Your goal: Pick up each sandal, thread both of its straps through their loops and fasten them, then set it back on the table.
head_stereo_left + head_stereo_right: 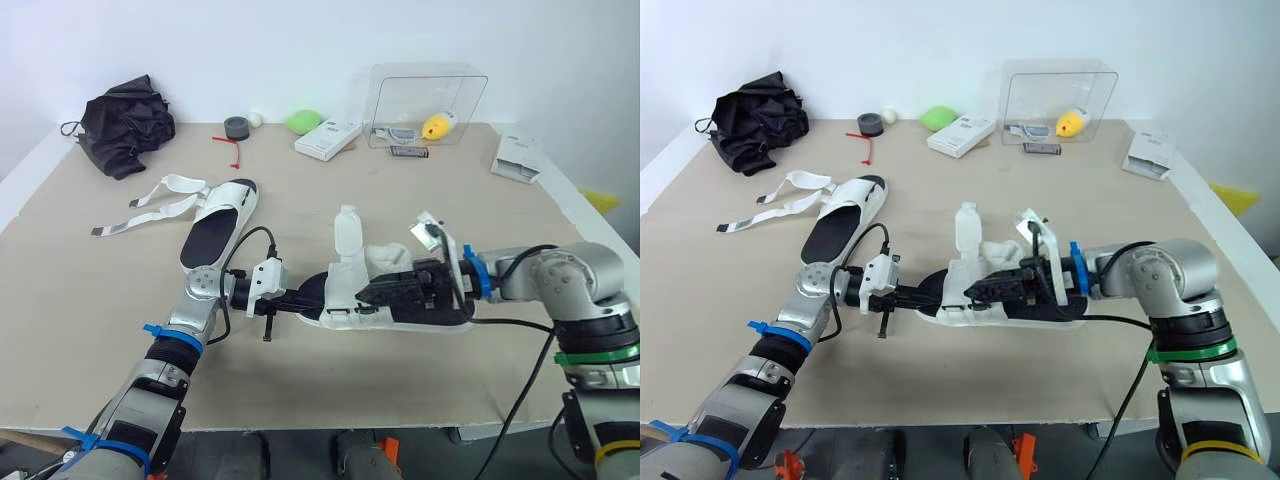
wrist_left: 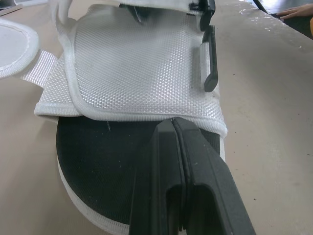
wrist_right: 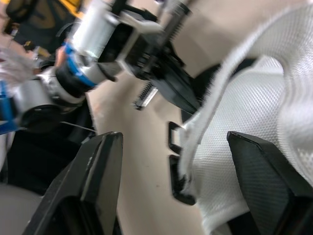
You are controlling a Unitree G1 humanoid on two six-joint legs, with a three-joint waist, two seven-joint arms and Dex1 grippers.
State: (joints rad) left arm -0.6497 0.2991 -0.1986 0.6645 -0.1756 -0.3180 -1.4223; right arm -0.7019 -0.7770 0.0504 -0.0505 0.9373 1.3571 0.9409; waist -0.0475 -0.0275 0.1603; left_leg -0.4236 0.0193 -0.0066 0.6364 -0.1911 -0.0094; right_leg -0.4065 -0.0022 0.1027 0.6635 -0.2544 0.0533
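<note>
From the head camera, one sandal [image 1: 350,285] sits mid-table [image 1: 90,300] with both arms on it. The left gripper [image 1: 316,300] pokes in at one end, the right gripper [image 1: 366,292] reaches in over the sole from the other side, and one white strap [image 1: 346,228] sticks straight up. The other sandal [image 1: 218,228] lies further back on the left, with its loose straps [image 1: 150,205] splayed out on the table. Left wrist cam: fingers [image 2: 195,171] pressed tight together, tips right at the hem of the white mesh flap [image 2: 137,68] over the black insole [image 2: 98,171]. Can't tell if they're actually pinching that hem. Right wrist cam: fingers [image 3: 98,181] spread wide, a mesh strap [image 3: 244,107] running between them, and two black loops [image 3: 177,142] at its edge.
</note>
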